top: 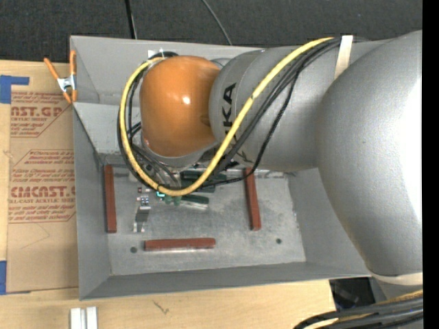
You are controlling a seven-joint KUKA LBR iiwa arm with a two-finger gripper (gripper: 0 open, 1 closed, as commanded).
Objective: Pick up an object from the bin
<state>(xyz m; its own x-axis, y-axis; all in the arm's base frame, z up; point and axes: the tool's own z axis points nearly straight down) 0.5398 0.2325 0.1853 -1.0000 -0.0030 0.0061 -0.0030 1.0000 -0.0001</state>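
My gripper (143,211) hangs low over the left middle of the bin floor, and a small metal part of it juts out from under the arm's orange cover. Just to its right a dark green piece (192,199) shows under the cover's edge; I cannot tell whether it belongs to the gripper or is a loose thing. Whatever lies right under the gripper is hidden.
Three red-brown strips lie flat on the grey floor: one at the left (110,199), one at the front (179,244), one at the right (253,202). The arm and its yellow cables cover the bin's back and right side.
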